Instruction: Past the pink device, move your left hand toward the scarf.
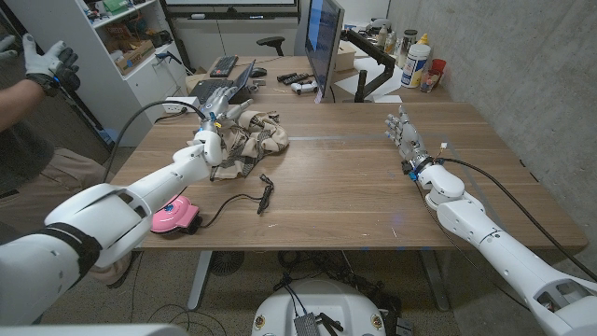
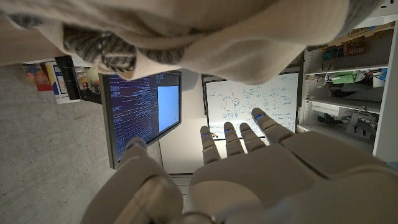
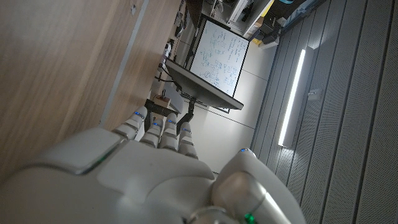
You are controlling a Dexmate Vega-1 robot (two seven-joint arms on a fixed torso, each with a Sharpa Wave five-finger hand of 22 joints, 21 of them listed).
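Left hand at the scarf, pink device passed.
Left hand point(image 1: 216, 105), fingers apart and empty, hovers over the scarf point(image 1: 250, 142); pink device point(image 1: 174, 217) lies at 6 o'clock; right hand point(image 1: 403, 133), fingers straight and empty, well apart.

An office-like robotics lab is showing here: a monitor point(image 1: 324, 42) is glowing with code behind the wooden surface point(image 1: 354, 177), a scribbled whiteboard point(image 2: 249, 99) is standing beyond it, and cluttered shelves point(image 1: 121, 37) are standing off to the left.
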